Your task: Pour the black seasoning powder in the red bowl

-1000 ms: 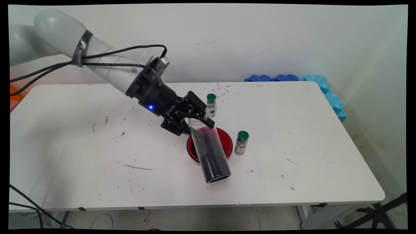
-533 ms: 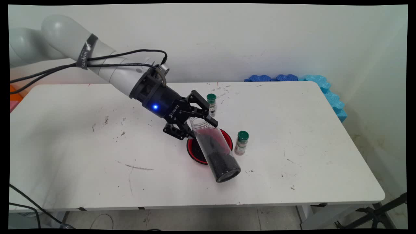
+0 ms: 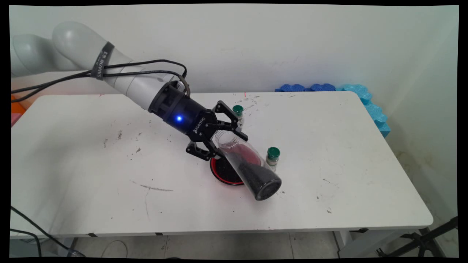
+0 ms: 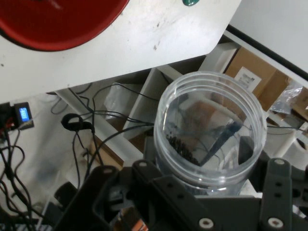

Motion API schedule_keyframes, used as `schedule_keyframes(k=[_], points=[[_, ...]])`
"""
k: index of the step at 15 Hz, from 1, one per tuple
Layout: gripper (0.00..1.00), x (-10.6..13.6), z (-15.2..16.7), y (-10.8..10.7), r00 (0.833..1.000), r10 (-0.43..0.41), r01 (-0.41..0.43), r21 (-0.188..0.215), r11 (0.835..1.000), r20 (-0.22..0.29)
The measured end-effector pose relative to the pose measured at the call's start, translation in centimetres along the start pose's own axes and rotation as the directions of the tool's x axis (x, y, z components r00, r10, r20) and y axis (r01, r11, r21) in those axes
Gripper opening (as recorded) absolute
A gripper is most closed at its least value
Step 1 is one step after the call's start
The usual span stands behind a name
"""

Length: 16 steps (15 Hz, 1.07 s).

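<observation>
Swinging rightward since earlier, the gripper (image 3: 223, 141) clamps a clear jar (image 3: 248, 166) of black granules, tilted above the red dish (image 3: 223, 171). Green-capped vials (image 3: 272, 157) stand beside that dish on the scuffed white table (image 3: 91, 175); blue foam (image 3: 329, 88) lines the wall behind.

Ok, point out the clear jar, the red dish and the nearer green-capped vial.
clear jar (image 3: 245, 160): main view, on its see-through side wall.
red dish (image 3: 227, 174): main view, on its dark-filled inside by the near rim.
nearer green-capped vial (image 3: 273, 152): main view, on its green cap.

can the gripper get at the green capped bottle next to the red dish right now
Probably not. The gripper is shut on the clear jar of dark grains, which hangs tilted over the red dish in front of the bottle.
</observation>
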Motion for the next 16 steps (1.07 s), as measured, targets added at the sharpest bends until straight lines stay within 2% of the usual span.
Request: schedule_keyframes(k=[7,16], points=[[0.00,0.6,0.4,-0.4,0.991,-0.134,0.134,-0.022,0.991,0.024],[0.00,1.8,0.8,-0.9,0.968,-0.246,0.248,-0.039,0.968,0.046]])
